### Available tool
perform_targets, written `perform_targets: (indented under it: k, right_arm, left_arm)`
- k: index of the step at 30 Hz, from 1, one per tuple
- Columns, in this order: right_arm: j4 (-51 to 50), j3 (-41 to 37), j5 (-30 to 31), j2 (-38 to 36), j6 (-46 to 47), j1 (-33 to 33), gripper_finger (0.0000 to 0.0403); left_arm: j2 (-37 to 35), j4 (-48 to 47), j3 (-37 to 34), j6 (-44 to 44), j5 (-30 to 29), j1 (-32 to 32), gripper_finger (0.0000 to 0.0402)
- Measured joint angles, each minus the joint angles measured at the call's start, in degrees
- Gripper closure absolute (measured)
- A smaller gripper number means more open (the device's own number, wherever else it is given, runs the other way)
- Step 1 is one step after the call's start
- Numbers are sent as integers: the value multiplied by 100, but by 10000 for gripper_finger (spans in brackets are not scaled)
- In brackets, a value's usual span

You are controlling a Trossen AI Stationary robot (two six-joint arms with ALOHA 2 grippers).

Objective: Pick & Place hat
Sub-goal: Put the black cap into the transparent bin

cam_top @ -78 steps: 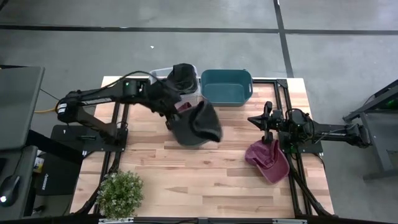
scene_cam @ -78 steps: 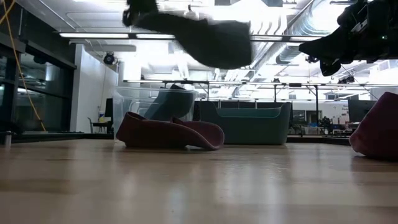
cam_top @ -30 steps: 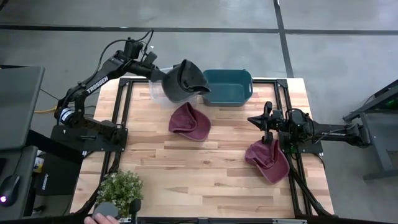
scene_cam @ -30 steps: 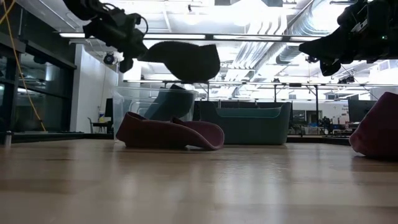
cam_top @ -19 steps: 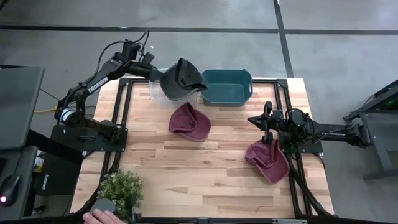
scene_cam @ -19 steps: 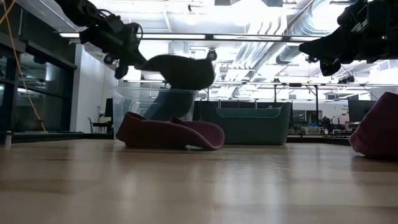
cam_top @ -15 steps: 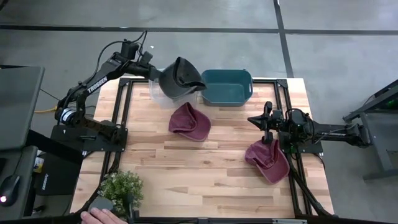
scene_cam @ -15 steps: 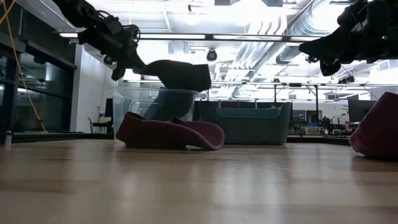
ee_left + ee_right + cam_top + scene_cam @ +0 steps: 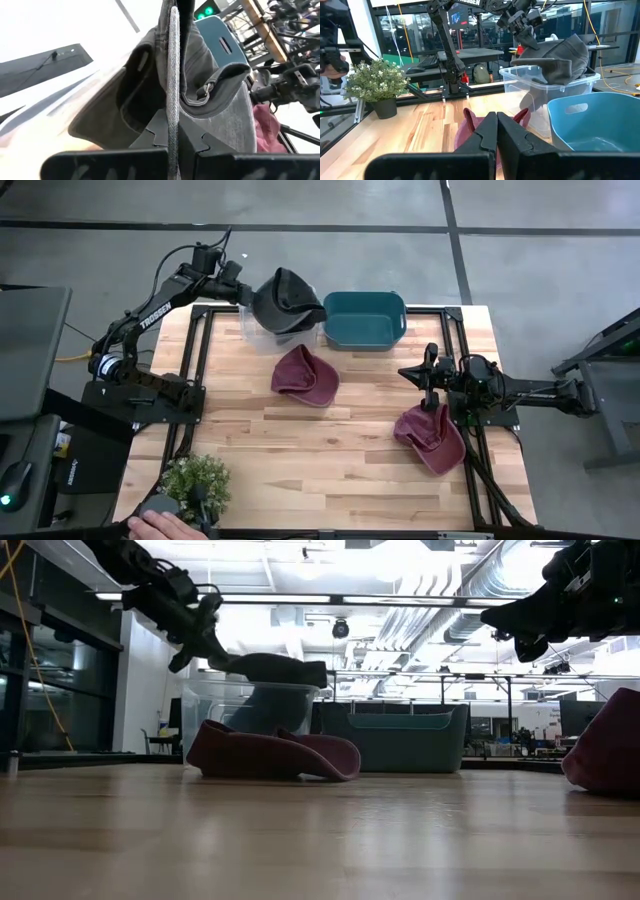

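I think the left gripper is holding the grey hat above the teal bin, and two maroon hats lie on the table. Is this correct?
Not quite. The left gripper holds the grey hat above the clear bin, not the teal bin beside it; the high view shows this. The two maroon hats do lie on the table.

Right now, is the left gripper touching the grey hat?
Touching. In the left wrist view the left gripper is shut on the grey hat, its brim edge pinched between the fingers, over the clear bin.

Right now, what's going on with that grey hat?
Left gripper shut on grey hat, above clear bin. Right gripper shut, empty. Nothing blocking.
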Motion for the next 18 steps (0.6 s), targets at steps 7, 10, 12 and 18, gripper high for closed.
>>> perform_targets:
  k: [7,10,12,18]
  right_arm:
    - [0,0,2,2,2,0,402]
    - [0,0,0,2,0,0,402]
    - [0,-2,0,0,0,0,402]
    - [0,0,2,2,2,2,402]
  left_arm:
    - [0,-140,0,-123,-24,-13,401]
    - [0,-152,0,-122,-24,-13,401]
    - [0,-156,0,-99,-30,-13,400]
    - [0,-258,0,-5,-50,-13,352]
